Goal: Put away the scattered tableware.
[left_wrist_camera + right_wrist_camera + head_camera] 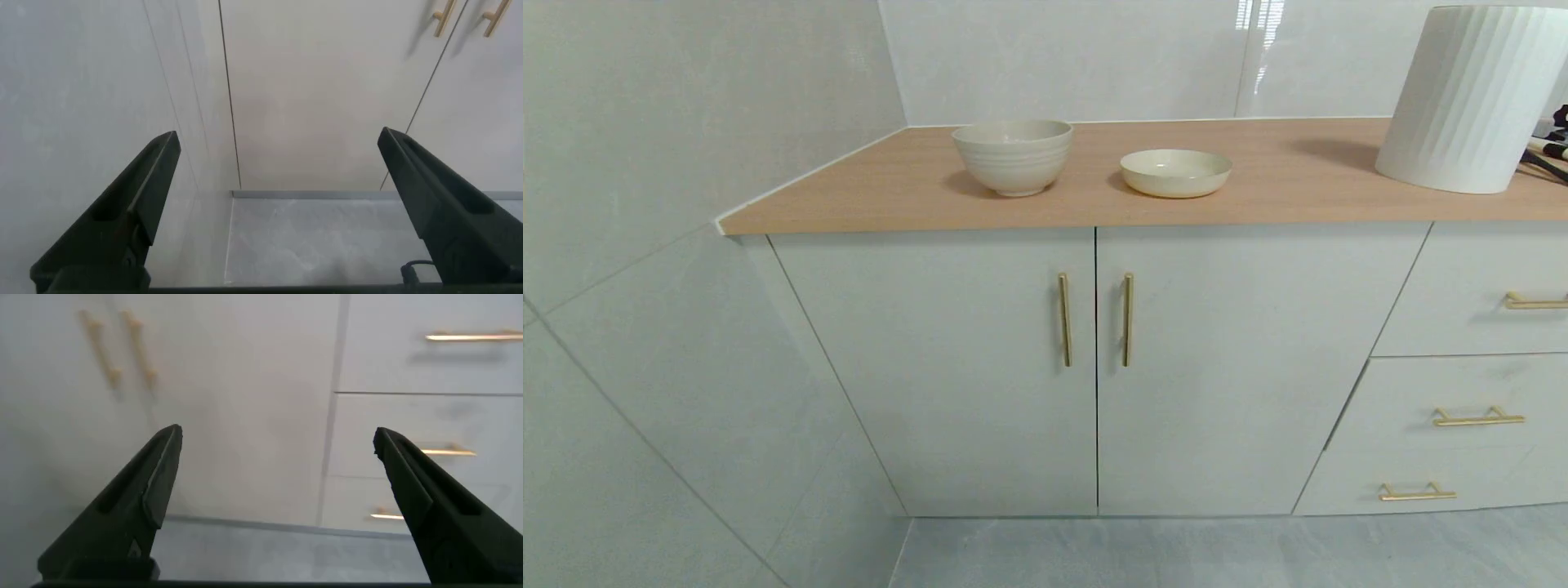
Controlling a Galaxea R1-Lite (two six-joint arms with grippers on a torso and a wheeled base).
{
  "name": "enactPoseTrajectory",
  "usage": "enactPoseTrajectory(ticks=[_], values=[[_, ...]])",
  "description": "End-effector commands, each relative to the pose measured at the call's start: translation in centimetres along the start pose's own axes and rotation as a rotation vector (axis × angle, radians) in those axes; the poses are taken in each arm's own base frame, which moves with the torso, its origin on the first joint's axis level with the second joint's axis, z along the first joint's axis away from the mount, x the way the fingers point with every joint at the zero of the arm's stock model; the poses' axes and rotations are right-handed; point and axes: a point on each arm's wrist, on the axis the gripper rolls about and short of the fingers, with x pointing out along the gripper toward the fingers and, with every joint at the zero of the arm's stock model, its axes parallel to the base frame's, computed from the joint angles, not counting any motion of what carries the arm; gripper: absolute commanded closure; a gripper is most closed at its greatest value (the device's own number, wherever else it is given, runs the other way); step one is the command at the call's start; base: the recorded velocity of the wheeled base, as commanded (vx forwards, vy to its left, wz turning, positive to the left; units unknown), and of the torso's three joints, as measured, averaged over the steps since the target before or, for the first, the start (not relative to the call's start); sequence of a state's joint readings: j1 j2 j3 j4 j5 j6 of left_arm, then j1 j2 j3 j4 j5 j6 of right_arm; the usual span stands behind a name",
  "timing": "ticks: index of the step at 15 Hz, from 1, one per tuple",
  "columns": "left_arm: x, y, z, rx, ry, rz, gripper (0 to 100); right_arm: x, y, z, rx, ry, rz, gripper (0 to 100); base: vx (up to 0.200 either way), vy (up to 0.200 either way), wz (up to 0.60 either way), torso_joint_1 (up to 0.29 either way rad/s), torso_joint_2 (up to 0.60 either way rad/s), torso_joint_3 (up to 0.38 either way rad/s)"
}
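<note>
Two pieces of cream tableware sit on a wooden countertop (pixel 1298 188). A deep ribbed bowl (pixel 1013 155) is toward the corner by the tiled wall (pixel 686 122). A shallow dish (pixel 1175 172) is near it on the robot's right, not touching it and closer to the front edge. Farther right stands a tall ribbed white cylinder (pixel 1470 98).

Below the counter, two cabinet doors (pixel 947 367) are closed, with their gold bar handles (pixel 1064 319) side by side at the centre seam. Drawers (pixel 1462 384) lie to the right.

The left gripper (pixel 278 140) and the right gripper (pixel 277 434) both hang low in front of the cabinet, above the floor (pixel 1176 555), fingers spread wide and holding nothing.

Likely risks:
- The glazed rims look slick, so a shallow pinch could let a bowl slip and break on the floor.
- A careless approach could nudge the dish over the front edge.
- With the doors shut, carrying a piece down first would leave nowhere to set it.
</note>
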State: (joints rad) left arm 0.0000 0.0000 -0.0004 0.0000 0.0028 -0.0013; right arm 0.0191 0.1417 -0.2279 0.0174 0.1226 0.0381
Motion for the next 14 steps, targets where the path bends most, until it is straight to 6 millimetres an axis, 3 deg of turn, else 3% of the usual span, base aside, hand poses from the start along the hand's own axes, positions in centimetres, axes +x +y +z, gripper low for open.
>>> enactPoseTrajectory(ticks=[1,3,5,9,14], values=[[0.0,0.0,0.0,0.0,0.0,0.0,0,6.8,-0.2,4.2,0.063,0.29,0.185,0,0.0,0.0,0.0,0.0,0.0,0.0],[0.0,0.0,0.0,0.0,0.0,0.0,0,13.2,-0.2,6.0,0.09,0.424,0.262,0,0.0,0.0,0.0,0.0,0.0,0.0],[0.0,0.0,0.0,0.0,0.0,0.0,0,19.1,1.6,6.7,0.079,0.454,0.395,0,0.0,0.0,0.0,0.0,0.0,0.0],[0.0,0.0,0.0,0.0,0.0,0.0,0,28.9,6.8,3.5,0.116,0.428,0.547,0,0.0,0.0,0.0,0.0,0.0,0.0],[0.0,0.0,0.0,0.0,0.0,0.0,0,34.8,12.6,1.9,0.146,0.373,0.669,0,0.0,0.0,0.0,0.0,0.0,0.0]])
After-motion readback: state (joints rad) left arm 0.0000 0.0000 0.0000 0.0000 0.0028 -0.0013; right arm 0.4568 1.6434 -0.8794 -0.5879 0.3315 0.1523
